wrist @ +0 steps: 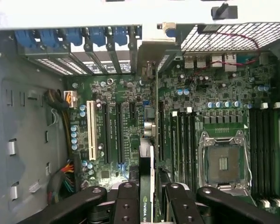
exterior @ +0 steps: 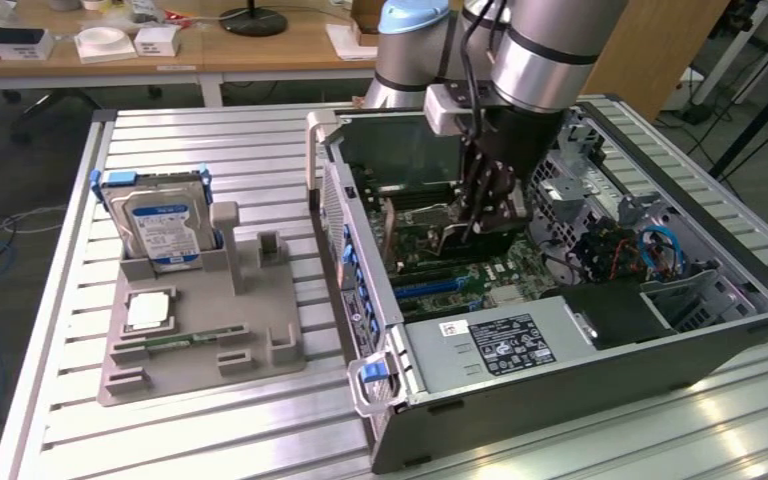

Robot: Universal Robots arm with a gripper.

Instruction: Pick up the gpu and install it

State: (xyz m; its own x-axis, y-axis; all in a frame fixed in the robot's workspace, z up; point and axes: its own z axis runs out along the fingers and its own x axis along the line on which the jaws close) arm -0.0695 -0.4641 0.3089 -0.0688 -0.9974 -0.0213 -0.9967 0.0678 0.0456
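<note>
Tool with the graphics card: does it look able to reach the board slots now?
Likely yes: the case is open, the tool grips the graphics card inside, black slots uncovered.

Case open above, gpu upright across motherboard

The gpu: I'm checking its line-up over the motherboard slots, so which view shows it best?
The wrist view: the gpu is held edge-on in the gripper, over the motherboard. In the exterior view it is mostly hidden behind the gripper.
</note>
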